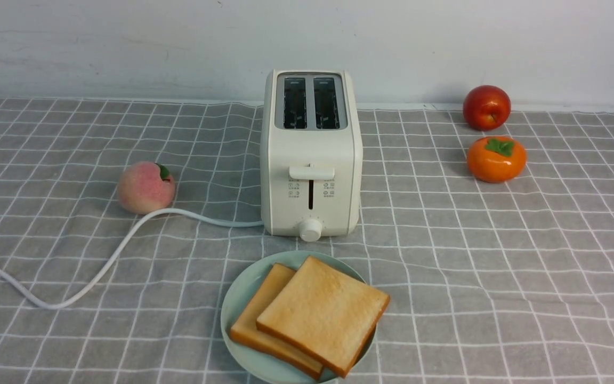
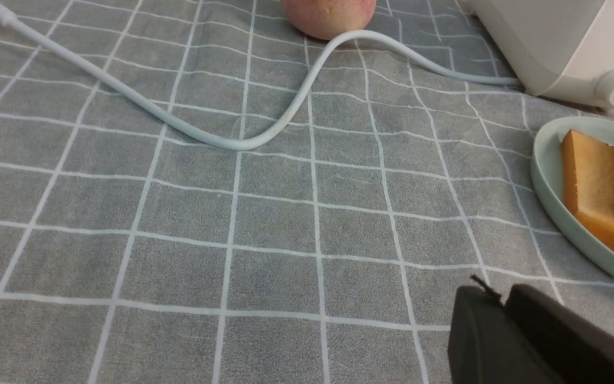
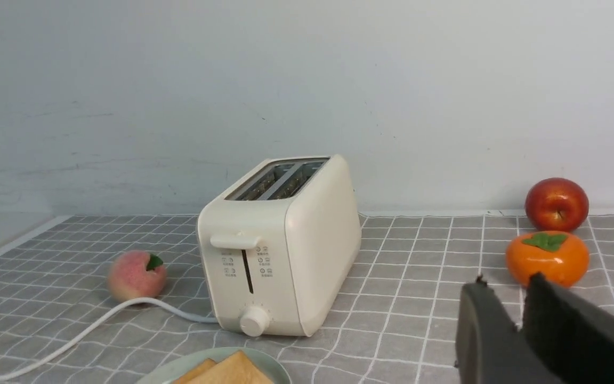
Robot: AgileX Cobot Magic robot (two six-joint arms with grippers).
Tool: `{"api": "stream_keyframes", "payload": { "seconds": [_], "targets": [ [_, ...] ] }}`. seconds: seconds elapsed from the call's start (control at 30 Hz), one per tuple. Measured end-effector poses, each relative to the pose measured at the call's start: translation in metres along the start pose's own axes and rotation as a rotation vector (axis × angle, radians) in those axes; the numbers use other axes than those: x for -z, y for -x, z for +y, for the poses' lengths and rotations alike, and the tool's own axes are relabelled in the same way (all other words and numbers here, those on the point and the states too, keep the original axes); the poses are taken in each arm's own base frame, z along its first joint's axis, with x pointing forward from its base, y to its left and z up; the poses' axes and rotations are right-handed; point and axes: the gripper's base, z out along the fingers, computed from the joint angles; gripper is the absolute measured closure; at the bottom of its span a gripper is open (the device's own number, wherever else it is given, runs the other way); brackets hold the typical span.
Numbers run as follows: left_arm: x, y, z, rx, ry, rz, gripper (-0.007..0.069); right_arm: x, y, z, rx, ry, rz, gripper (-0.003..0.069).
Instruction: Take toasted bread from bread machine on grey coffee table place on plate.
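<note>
Toasted bread [image 1: 324, 314] shares the grey desk [image 1: 472, 298] with the toaster [image 1: 309, 154]; in front of the toaster, I see the plate [image 1: 235, 298] bearing both overlapping slices. My right tool [image 3: 510, 301] is released, slightly parted; my left tool [image 2: 500, 304] is clenched.

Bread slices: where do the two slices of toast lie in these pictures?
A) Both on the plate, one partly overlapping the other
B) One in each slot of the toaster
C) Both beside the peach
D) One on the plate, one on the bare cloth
A: the front view shows both slices of toast on the pale green plate, the upper one partly covering the lower.
</note>
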Motion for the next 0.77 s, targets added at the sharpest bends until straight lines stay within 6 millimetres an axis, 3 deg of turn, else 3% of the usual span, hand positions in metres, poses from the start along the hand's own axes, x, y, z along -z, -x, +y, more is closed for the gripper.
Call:
{"api": "stream_keyframes", "payload": {
  "seconds": [0.07, 0.23, 0.37, 0.77],
  "targets": [
    [0.000, 0.000, 0.000, 0.000, 0.000, 0.000, 0.0564, 0.000, -0.004, -0.001, 0.008, -0.019, 0.004, 0.0533],
    [0.000, 0.000, 0.000, 0.000, 0.000, 0.000, 0.0554, -0.002, -0.052, -0.020, 0.028, -0.257, 0.105, 0.0531],
    [0.000, 0.000, 0.000, 0.000, 0.000, 0.000, 0.0552, 0.001, -0.098, -0.033, -0.017, -0.398, 0.309, 0.0527],
    [0.000, 0.000, 0.000, 0.000, 0.001, 0.004, 0.0547, 0.002, -0.099, -0.034, -0.023, -0.437, 0.318, 0.0512]
  ]
}}
